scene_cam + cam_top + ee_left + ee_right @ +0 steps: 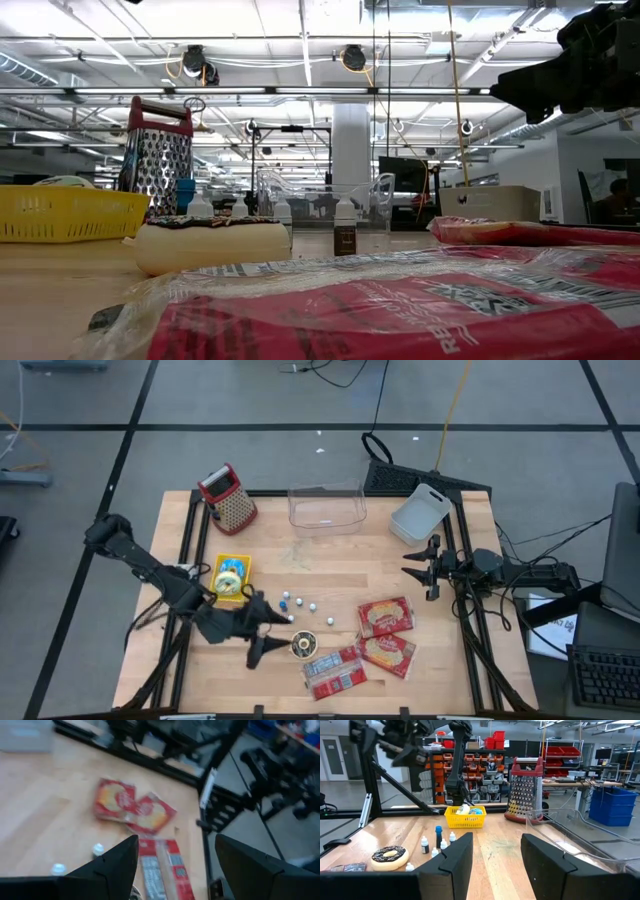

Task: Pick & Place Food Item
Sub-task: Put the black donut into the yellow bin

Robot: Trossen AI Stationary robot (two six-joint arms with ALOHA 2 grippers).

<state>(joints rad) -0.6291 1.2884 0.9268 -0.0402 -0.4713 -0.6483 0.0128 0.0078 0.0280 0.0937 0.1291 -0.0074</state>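
A chocolate-iced donut (303,645) lies flat on the wooden table near the front edge, also visible in the low view (212,243). Three red food packets (385,617) (388,653) (335,672) lie flat to its right and also show in the left wrist view (132,810). My left gripper (270,638) hovers open just left of the donut, pointing toward the table's right, with nothing between its fingers (176,840). My right gripper (408,565) waits open at the right edge, pointing left, empty (496,837).
Several small bottles (300,605) stand behind the donut. A yellow basket (232,577) sits at the left and a box grater (228,495) at the far left. A clear tub (326,508) and a white container (420,512) stand along the far edge.
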